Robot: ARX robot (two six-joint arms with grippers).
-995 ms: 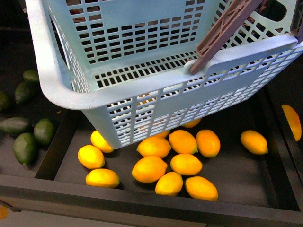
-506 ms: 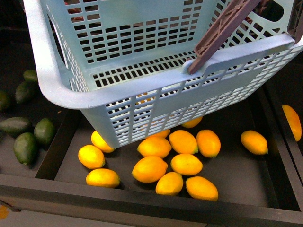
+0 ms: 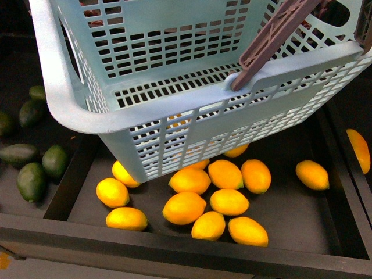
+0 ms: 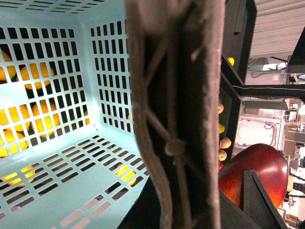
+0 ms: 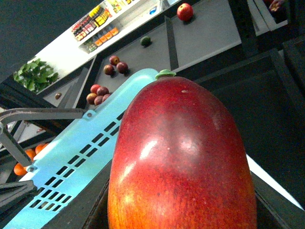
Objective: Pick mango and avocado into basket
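The light turquoise basket (image 3: 174, 110) hangs tilted above the fruit bins and fills the top of the front view; nothing shows inside it. Its brown handle (image 3: 273, 38) runs up to the top right. In the left wrist view my left gripper is shut on that handle (image 4: 176, 119), with the basket's inside (image 4: 57, 157) beside it. My right gripper is shut on the dark red mango (image 5: 181, 162), which fills the right wrist view beside the basket's rim (image 5: 81, 157). The mango also shows in the left wrist view (image 4: 257, 171). Green avocados (image 3: 30, 180) lie in the bin at the left. Neither gripper shows in the front view.
Several yellow-orange lemons (image 3: 192, 206) lie in the black bin (image 3: 174, 247) under the basket. One more orange fruit (image 3: 360, 148) lies in the bin to the right. Dark dividers separate the bins. Far shelves hold red fruit (image 5: 185, 11).
The basket has shifted very slightly; its near corner sits a touch lower and to the left. The fruit in the bins has not moved.
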